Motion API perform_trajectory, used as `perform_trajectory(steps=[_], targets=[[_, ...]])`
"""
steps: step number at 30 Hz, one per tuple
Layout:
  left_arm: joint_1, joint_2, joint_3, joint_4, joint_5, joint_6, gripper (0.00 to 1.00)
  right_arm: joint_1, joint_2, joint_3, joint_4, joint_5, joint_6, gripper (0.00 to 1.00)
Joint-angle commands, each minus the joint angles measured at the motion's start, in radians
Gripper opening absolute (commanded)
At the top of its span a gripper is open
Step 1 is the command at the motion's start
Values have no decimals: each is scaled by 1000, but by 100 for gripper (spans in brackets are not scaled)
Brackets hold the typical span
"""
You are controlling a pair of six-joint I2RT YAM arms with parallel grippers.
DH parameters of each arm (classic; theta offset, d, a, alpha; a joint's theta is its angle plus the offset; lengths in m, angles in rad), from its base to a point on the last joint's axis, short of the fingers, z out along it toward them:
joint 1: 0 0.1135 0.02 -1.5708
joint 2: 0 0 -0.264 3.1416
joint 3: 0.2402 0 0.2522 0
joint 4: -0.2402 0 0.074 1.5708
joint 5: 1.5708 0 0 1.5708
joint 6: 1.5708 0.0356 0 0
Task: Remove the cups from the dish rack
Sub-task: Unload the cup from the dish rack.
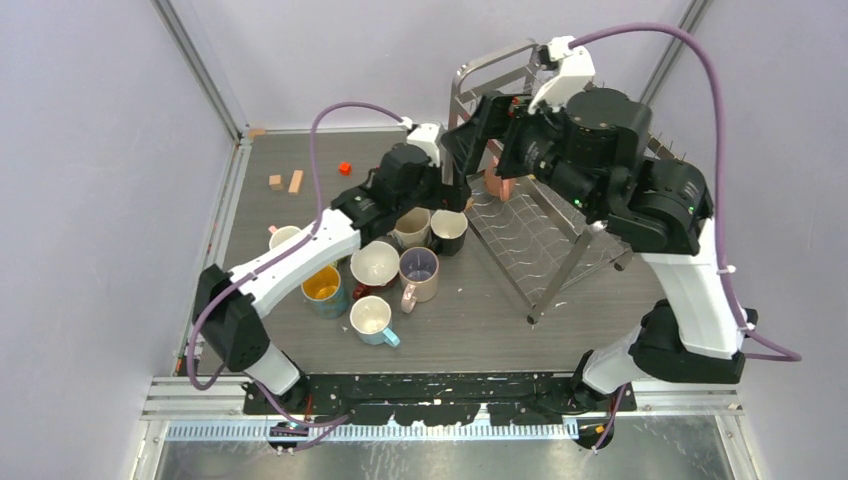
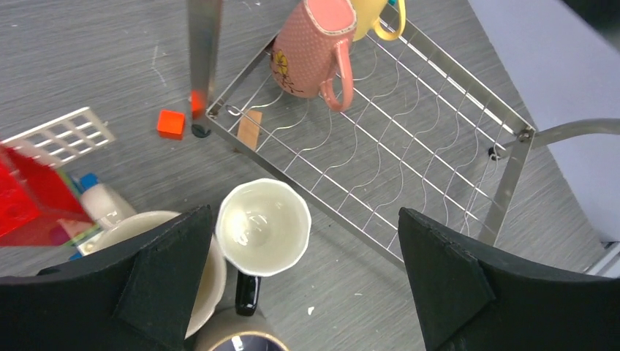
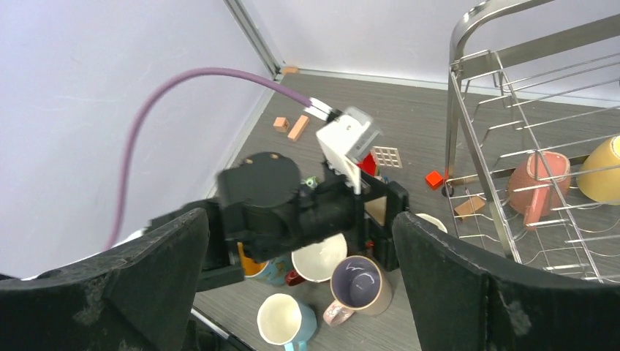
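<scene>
Lilac walls [image 1: 100,150] surround grey table [image 1: 480,320] bearing dish rack [image 1: 520,240].

The counter [image 1: 480,320] fills the middle of the top view. The dish rack [image 1: 520,235] stands centre-right on it and reaches up to the upper middle of the frame. A cluster of cups [image 1: 375,265] stands on the counter at centre-left, left of the rack. The nearest cup [image 1: 449,231] is just beside the rack's left edge. Two blocks [image 1: 285,182] lie side by side in the upper left, behind the cluster. A smaller block [image 1: 345,168] lies to their right.

At top centre of the left wrist view, a racked cup [image 2: 311,47] rests on the lower wire shelf. A second racked cup [image 2: 365,14] lies at its right. Another block [image 2: 249,130] lies at that shelf's corner.
</scene>
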Motion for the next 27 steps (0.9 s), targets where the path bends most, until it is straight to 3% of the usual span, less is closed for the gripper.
perform_trajectory(steps=[1, 9, 15, 27], targets=[[-49, 56, -11, 201, -75, 27, 100, 0, -70, -24, 54, -4, 21, 100], [-95, 208, -18, 409, -132, 19, 91, 1, -111, -63, 36, -2, 35, 100], [-108, 348, 41, 495, -156, -3, 78, -1, -141, -94, 29, 2, 43, 100], [-154, 587, 252, 506, -287, 2, 62, 0, -186, -128, 6, 20, 40, 100]])
